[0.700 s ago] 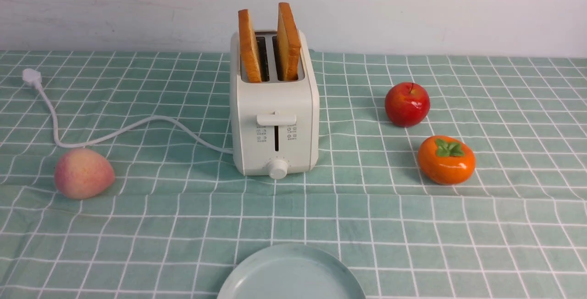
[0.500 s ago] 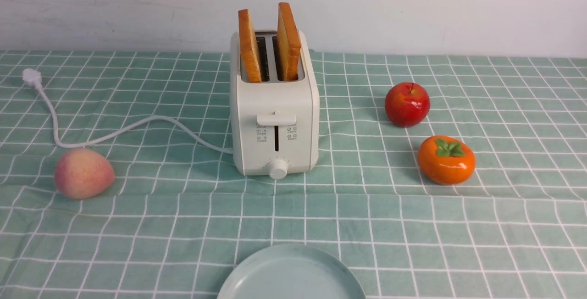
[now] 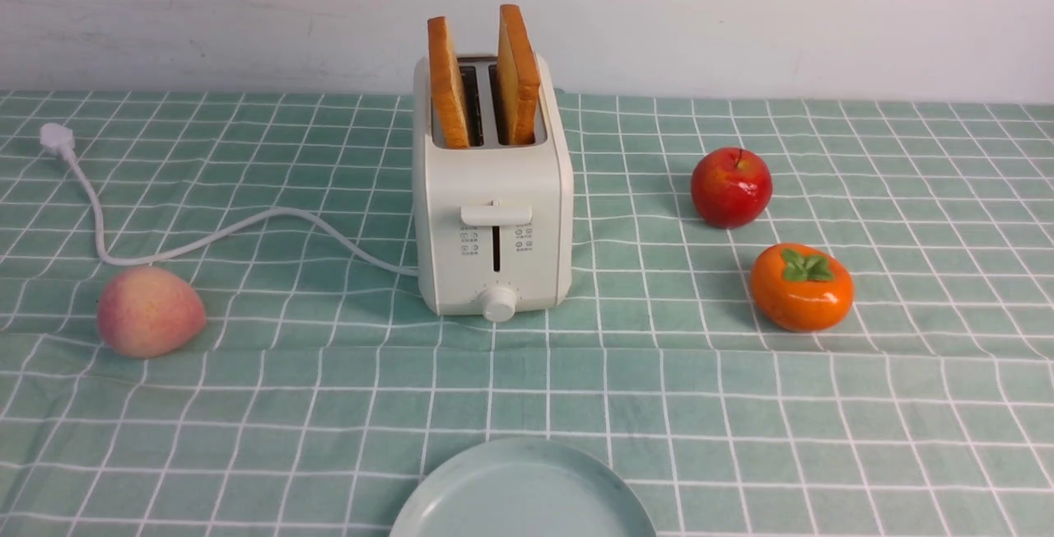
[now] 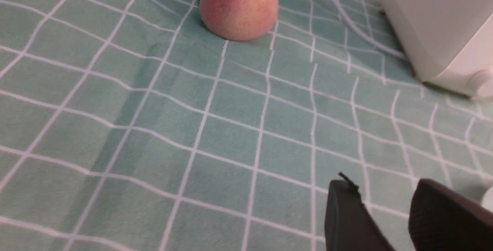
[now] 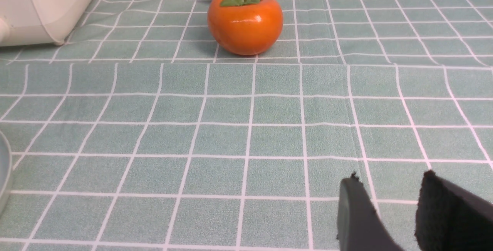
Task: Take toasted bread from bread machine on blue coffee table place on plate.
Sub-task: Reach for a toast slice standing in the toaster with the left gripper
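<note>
Standing upright in the bread machine (image 3: pixel 494 191) slots: toasted bread (image 3: pixel 449 84), two slices. Machine mid blue coffee table (image 3: pixel 329 405); plate (image 3: pixel 519 496) at near edge. Front icon captions too small to read. Left gripper (image 4: pixel 385 189) and right gripper (image 5: pixel 389 179): fingers parted, holding nothing.

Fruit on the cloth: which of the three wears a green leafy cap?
The orange persimmon; the red apple behind it and the pink peach have no such cap.
</note>
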